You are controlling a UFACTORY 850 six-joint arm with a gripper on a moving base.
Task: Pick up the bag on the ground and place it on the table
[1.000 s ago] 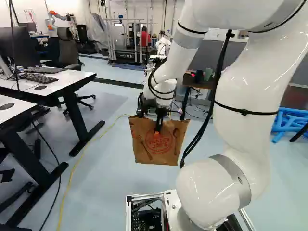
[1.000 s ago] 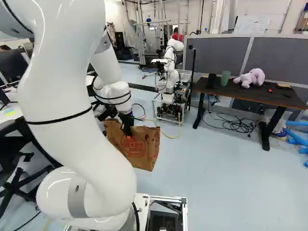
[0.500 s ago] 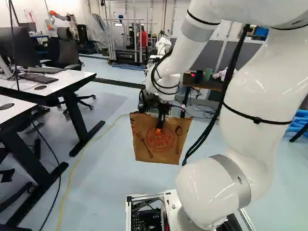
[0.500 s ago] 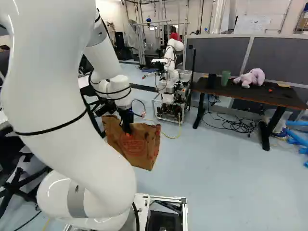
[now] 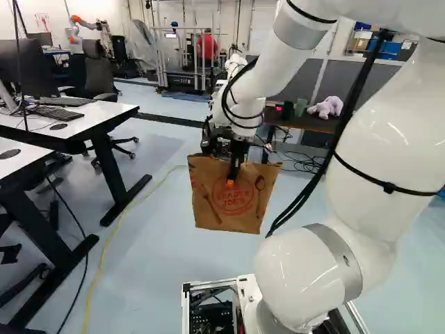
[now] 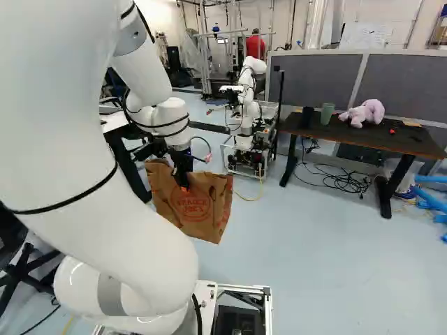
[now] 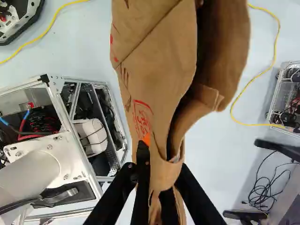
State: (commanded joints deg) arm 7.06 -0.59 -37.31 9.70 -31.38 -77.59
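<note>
In the left base view my gripper (image 5: 231, 177) points down at the upper edge of the brown paper bag (image 5: 226, 202), which hangs above the floor. The right base view shows the same bag (image 6: 195, 206) tilted slightly. Seen from the wrist, the gripper (image 7: 161, 187) is shut on the bag's edge (image 7: 161, 171), one finger outside and the other hidden partly by the paper. The dark wooden table (image 6: 370, 139) stands ahead to the right in the right base view.
On that table are a purple plush toy (image 6: 364, 112), a green cup (image 6: 327, 114) and a black cup. Another robot (image 6: 244, 125) stands left of it. White desks (image 5: 83, 120) flank the left side. Cables (image 6: 342, 178) and a yellow cord lie on the floor.
The upper arm links have swung against the base joint, and the bag has risen slightly with the gripper. The base has not moved. Table and desks stay put.
</note>
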